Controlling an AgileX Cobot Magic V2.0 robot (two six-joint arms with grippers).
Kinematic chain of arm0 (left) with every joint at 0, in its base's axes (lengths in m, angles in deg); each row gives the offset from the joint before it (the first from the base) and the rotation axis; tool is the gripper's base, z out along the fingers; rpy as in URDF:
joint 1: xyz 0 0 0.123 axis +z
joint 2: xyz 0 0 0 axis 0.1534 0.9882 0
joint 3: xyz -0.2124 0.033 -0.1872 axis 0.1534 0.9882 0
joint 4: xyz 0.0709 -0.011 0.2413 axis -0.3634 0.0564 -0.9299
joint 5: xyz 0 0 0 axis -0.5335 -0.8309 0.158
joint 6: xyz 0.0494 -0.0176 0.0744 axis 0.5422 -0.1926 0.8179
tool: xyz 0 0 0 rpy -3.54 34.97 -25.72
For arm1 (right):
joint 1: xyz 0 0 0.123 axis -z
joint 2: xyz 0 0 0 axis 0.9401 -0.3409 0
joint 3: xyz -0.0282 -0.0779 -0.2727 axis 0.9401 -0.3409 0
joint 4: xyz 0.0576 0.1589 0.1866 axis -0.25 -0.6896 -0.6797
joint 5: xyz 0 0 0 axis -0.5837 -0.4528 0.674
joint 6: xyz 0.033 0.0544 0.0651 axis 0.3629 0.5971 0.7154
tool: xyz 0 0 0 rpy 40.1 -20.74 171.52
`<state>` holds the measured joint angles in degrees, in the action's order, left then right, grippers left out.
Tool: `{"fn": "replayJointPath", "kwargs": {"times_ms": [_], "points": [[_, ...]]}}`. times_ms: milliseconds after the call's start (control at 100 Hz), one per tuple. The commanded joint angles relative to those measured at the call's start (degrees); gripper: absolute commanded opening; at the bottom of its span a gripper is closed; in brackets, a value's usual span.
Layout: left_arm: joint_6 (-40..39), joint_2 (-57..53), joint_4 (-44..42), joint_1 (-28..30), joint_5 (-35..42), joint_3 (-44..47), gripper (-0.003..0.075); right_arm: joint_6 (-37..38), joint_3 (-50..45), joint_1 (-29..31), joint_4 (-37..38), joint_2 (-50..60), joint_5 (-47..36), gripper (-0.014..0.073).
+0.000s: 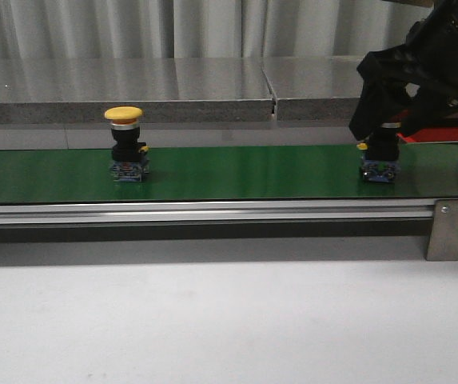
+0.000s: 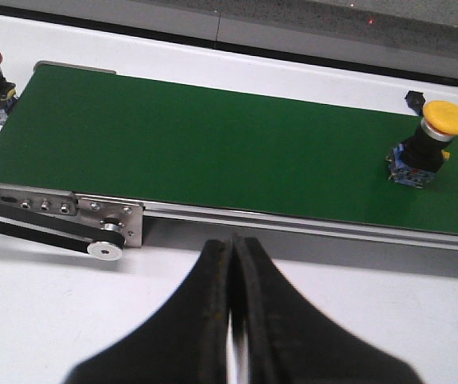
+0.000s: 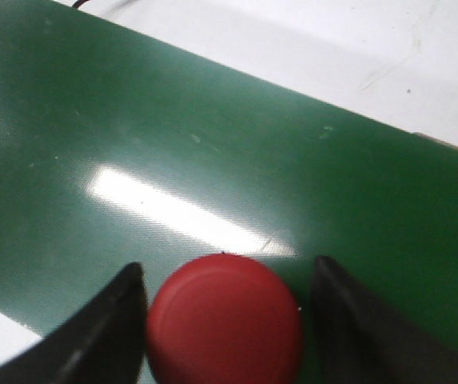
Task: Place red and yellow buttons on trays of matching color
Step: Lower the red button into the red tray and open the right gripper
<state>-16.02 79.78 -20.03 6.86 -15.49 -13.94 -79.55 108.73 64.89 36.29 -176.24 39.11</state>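
Grasping comes next, I judge: my right gripper (image 3: 225, 300) straddles the red button (image 3: 225, 316) on the green belt (image 3: 213, 160), jaws spread, not yet squeezing; left gripper (image 2: 232, 264) idles closed.

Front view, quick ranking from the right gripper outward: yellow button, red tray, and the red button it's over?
1. Red button: on the green belt, right between the right gripper fingers.
2. Red tray: just to the gripper's right, mostly hidden.
3. Yellow button: far left on the belt.
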Motion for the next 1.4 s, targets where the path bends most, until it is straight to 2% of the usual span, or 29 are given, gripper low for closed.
{"fn": "replayJointPath", "kwargs": {"times_ms": [0,30,100,170,340,490,730,860,1150,1390], "points": [[0.0,0.1,0.6,-0.5,3.9,-1.7,-0.0019,-0.7,1.9,0.0,-0.5,2.0,-1.7,0.0263],[0.0,0.1,0.6,-0.5,3.9,-1.7,-0.0019,-0.7,1.9,0.0,-0.5,2.2,-1.4,0.0189],[0.0,0.1,0.6,-0.5,3.9,-1.7,-0.0019,-0.7,1.9,0.2,-0.5,2.8,-1.3,0.0076],[0.0,0.1,0.6,-0.5,3.9,-1.7,-0.0019,-0.7,2.3,0.6,-0.3,4.1,-1.3,0.0032],[0.0,0.1,0.6,-0.5,3.9,-1.7,-0.0019,-0.5,7.9,5.2,0.1,6.3,2.0,0.0036],[0.0,0.1,0.6,-0.5,3.9,-1.7,-0.0019,1.0,14.3,13.5,0.1,6.3,5.1,0.0036],[0.0,0.1,0.6,-0.5,3.9,-1.7,-0.0019,1.0,16.8,26.3,0.1,5.5,2.0,0.0036],[0.0,0.1,0.6,-0.5,3.9,-1.7,-0.0019,1.0,16.8,30.4,-0.4,3.4,-0.1,0.0036],[0.0,0.1,0.6,-0.5,3.9,-1.7,-0.0019,1.0,16.9,32.4,-1.4,-5.8,-6.6,0.0036],[0.0,0.1,0.6,-0.5,3.9,-1.7,-0.0019,1.0,20.1,32.4,-1.4,-13.0,-6.6,0.0036]]}}
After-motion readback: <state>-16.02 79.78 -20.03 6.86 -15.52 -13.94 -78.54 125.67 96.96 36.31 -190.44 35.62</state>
